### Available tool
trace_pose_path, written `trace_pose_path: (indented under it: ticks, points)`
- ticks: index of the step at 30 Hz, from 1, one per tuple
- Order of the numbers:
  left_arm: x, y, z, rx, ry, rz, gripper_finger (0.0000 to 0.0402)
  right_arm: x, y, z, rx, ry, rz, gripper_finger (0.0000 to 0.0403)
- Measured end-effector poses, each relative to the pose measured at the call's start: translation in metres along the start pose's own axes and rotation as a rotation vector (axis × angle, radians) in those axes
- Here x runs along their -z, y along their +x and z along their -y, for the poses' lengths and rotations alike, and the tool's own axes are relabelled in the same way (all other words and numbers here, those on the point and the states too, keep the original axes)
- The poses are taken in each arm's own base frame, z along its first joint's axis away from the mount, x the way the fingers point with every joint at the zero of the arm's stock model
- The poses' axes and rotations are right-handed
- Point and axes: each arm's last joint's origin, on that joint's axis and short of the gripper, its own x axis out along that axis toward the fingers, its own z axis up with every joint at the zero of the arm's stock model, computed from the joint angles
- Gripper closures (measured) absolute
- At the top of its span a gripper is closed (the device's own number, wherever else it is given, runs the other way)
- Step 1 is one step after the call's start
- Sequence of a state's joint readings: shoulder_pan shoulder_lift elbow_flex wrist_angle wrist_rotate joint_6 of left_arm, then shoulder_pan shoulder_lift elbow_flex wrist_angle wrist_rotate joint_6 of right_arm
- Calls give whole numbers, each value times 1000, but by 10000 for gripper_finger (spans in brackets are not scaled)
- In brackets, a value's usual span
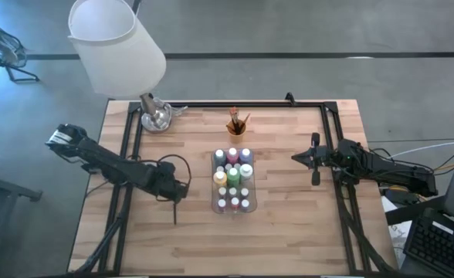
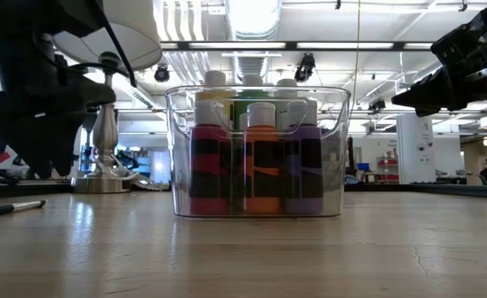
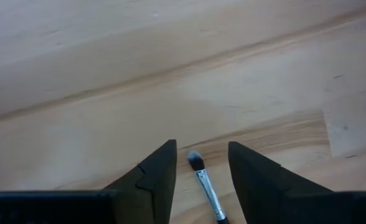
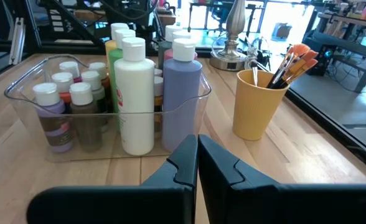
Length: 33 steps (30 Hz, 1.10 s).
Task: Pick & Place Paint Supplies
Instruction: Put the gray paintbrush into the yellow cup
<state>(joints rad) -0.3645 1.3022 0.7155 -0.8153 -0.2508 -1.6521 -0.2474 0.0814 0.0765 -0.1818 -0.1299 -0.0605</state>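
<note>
A thin paintbrush [image 3: 206,190] lies flat on the wooden table [image 3: 108,81], its dark bristle tip and silver ferrule showing in the gap between the fingers of the left gripper [image 3: 198,171]. Those fingers are spread apart, one to each side of the brush, and touch it on neither side. In the low view the same brush [image 2: 12,207] rests on the boards just below that gripper [image 2: 36,124]; from above, its dark handle [image 1: 174,214] runs toward the table's near edge from the gripper [image 1: 179,189].

Off to the left gripper's side, toward mid-table, stands the clear plastic tray [image 1: 214,207] packed with upright paint bottles [image 1: 233,179]; white, lilac, green and yellow ones show among smaller ones. Beyond the tray sits a small orange cup [image 1: 236,129] holding several brushes [image 4: 292,59] bristles-up.

The right gripper [image 1: 298,157] hangs above the table on the tray's other side, well apart from it, fingers pressed together on nothing, pointing toward the bottles [image 4: 136,93] and the cup [image 4: 256,102].

A lamp with a white shade [image 1: 119,46] and a silver base [image 1: 156,117] stands at the far left corner.
</note>
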Motion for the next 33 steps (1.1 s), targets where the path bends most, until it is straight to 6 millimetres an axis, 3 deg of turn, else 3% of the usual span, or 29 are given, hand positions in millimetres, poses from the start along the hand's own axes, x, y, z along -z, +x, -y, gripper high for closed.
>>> trace_pose_path:
  ticks: [6,19,27,33]
  points:
    - [1,4,1,-8,3,4,255,0,0,0,0,0,0,394]
    - [13,37,11,-119,29,-75,255,0,0,0,0,0,0,394]
    - [13,38,11,-121,26,-78,257,0,0,0,0,0,0,394]
    - [13,38,12,-115,24,-80,284,0,0,0,0,0,0,394]
